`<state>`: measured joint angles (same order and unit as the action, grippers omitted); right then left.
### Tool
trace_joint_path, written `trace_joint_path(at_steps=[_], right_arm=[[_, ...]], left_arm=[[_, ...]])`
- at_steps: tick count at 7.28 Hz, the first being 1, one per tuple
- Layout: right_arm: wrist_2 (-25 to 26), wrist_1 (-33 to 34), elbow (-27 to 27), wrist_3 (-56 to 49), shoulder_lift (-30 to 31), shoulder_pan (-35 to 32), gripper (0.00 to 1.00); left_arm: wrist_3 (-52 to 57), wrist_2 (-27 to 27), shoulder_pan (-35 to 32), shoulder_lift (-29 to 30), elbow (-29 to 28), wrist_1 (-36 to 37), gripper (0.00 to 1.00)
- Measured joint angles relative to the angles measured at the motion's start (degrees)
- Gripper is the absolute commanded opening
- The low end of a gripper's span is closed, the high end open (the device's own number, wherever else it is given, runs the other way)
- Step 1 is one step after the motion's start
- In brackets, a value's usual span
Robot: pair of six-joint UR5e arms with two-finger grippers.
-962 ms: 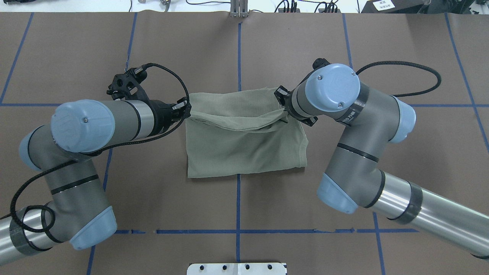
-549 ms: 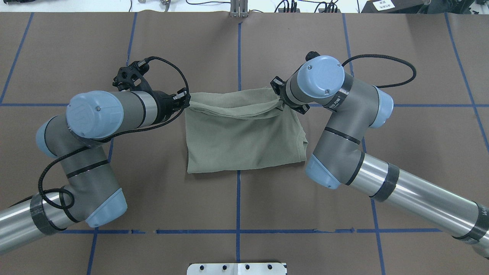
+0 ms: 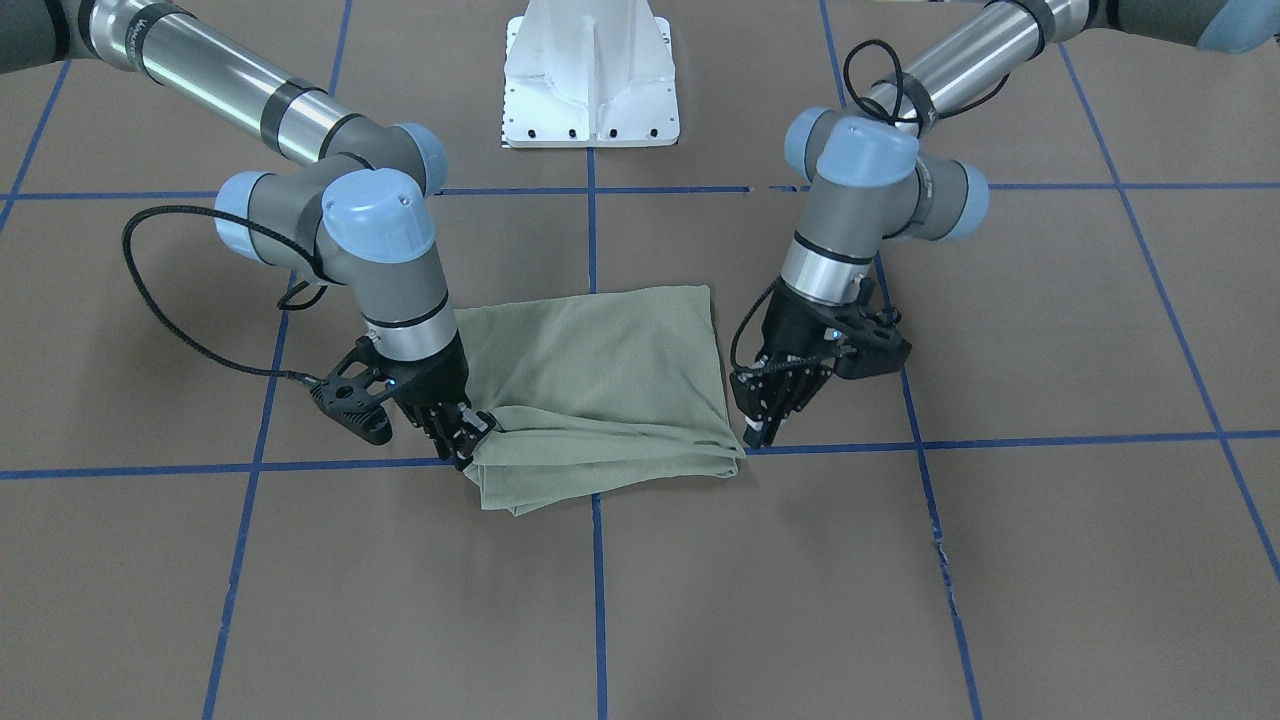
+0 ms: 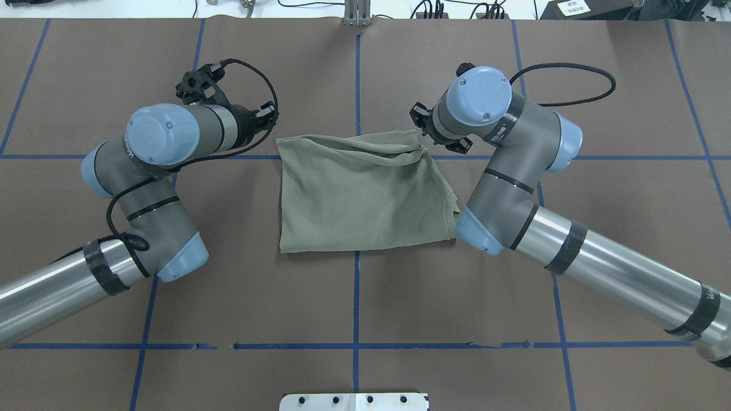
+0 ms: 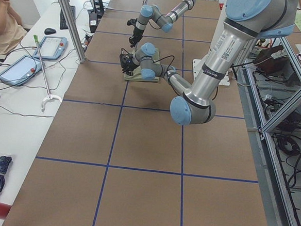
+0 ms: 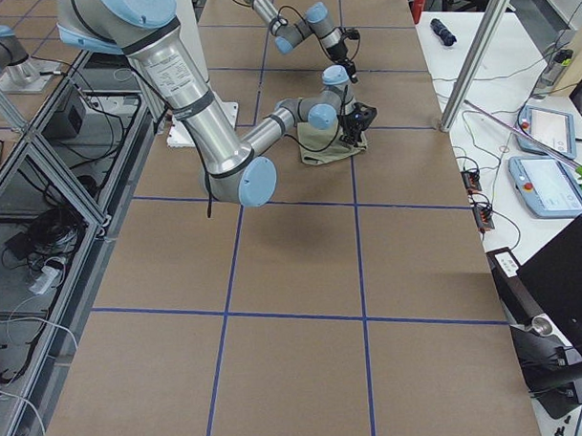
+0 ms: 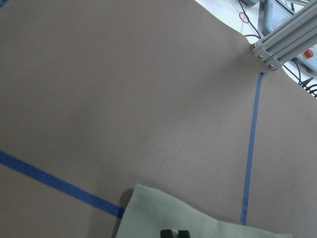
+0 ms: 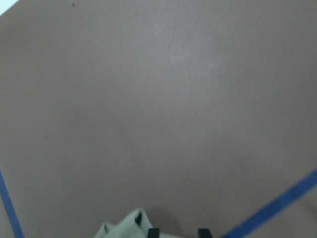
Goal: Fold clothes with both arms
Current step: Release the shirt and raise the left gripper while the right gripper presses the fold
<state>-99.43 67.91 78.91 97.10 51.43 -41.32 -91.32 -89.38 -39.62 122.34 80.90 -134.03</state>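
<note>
The sage-green shirt (image 4: 360, 194) lies folded into a rough rectangle at the table's middle, its upper layer slightly wrinkled along the far edge. In the front view my left gripper (image 3: 757, 432) hangs just off the shirt's (image 3: 600, 400) far corner, apart from the cloth. Its wrist view shows the tips (image 7: 175, 233) with a narrow gap above flat fabric (image 7: 198, 223). My right gripper (image 3: 468, 440) stands at the other far corner. Its tips (image 8: 178, 232) are spread, bare table shows between them, and the cloth corner (image 8: 121, 229) lies beside them.
The white pedestal base (image 3: 592, 75) stands at the robot's side of the table. Blue tape lines (image 4: 356, 80) cross the brown table cover. An aluminium post (image 5: 69, 22) and a side table with tablets (image 5: 17, 67) stand beyond the far edge.
Both grippers carried the shirt's raised edge away from the robot and lowered it. The cloth now lies flat, and both grippers have let go; the left one has drawn slightly off the corner.
</note>
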Motion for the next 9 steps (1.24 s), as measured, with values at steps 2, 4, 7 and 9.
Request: trace_joint_path(at_steps=[2, 4, 7, 9], right_arm=[[-7.2, -4.6, -3.8, -8.0, 0.3, -7.0, 1.0], [-9.9, -5.5, -4.4, -14.9, 2.0, -10.5, 1.0], [-11.2, -5.4, -1.1, -15.2, 3.2, -9.0, 0.27], [-5.0, -5.0, 4.5, -5.2, 4.3, -1.0, 0.0]], left_arm=[[3.9, -0.1, -2.1, 0.9, -5.3, -4.6, 0.5], [6.9, -1.1, -3.2, 0.5, -5.7, -5.4, 0.5], [16.5, -12.3, -9.1, -1.9, -3.9, -5.5, 0.49], [20.1, -18.7, -13.4, -3.3, -3.0, -5.5, 0.49]])
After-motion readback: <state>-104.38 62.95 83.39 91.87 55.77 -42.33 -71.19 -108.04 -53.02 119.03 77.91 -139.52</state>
